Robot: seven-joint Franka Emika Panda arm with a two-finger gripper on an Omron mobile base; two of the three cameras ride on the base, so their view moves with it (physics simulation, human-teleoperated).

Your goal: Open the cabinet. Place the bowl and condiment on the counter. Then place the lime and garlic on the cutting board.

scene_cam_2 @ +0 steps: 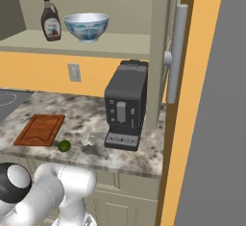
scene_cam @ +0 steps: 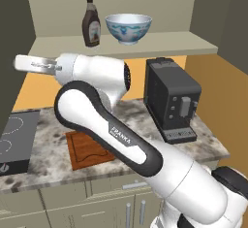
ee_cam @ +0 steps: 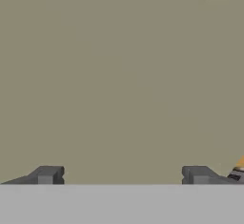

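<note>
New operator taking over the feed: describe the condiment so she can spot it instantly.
Look into the open cabinet above the counter, at its lower shelf. Two things stand there side by side: the bowl and, to its left, the condiment. It is the dark brown bottle with a narrow neck and pale label, slim and upright beside the wide blue-patterned bowl.

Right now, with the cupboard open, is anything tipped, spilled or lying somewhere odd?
Nothing is tipped or spilled. The dark brown bottle and the blue-patterned white bowl stand upright on the cabinet shelf. The small green lime and whitish garlic bulb lie on the speckled marble counter, beside the reddish-brown wooden cutting board, not on it.
</note>
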